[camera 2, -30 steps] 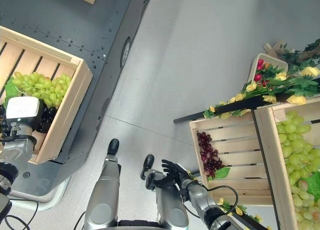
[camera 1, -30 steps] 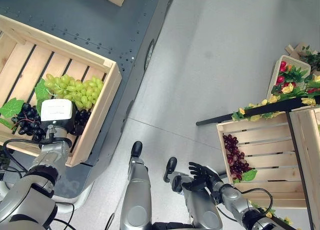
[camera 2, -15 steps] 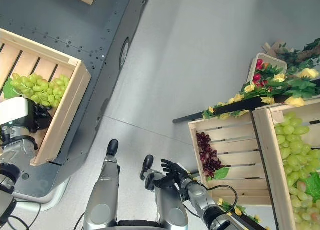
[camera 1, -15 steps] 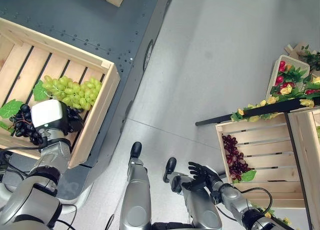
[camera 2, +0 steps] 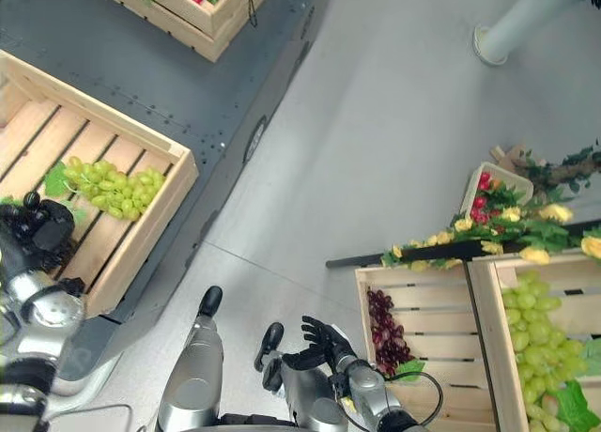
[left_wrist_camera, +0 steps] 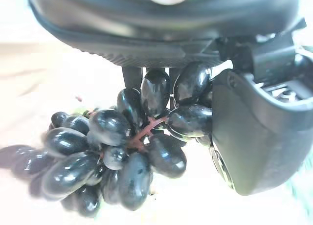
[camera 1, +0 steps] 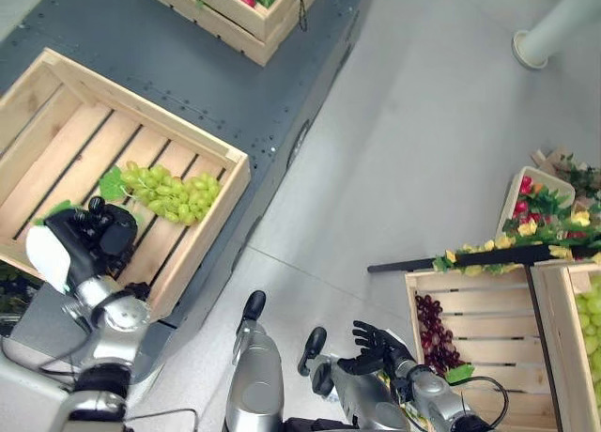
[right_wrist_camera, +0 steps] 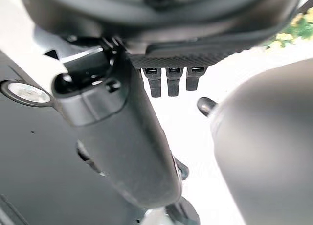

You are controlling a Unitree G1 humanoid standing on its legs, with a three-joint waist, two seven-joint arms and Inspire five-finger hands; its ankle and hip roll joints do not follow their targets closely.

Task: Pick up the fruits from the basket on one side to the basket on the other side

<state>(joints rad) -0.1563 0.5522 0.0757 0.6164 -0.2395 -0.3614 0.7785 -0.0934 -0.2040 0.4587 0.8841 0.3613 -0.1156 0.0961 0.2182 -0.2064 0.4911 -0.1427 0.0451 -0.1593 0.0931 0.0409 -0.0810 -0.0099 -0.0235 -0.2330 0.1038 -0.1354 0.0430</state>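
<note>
My left hand hangs over the near part of the wooden crate on the left, shut on a bunch of black grapes. The bunch dangles below the palm, with the thumb beside it. A bunch of green grapes with a leaf lies in the same crate, further in. On the right, a second crate holds dark red grapes. My right hand is low near that crate's left side, open, fingers spread and holding nothing.
The left crate sits on a dark grey platform, where another crate with red fruit stands at the far end. A white post base, a small tray of red fruit, a flower-trimmed black bar and a crate of green grapes lie to the right.
The camera has shifted. My left hand has closed on the black grapes and lifted them off the crate floor toward the near edge. The right hand has shifted a little.
</note>
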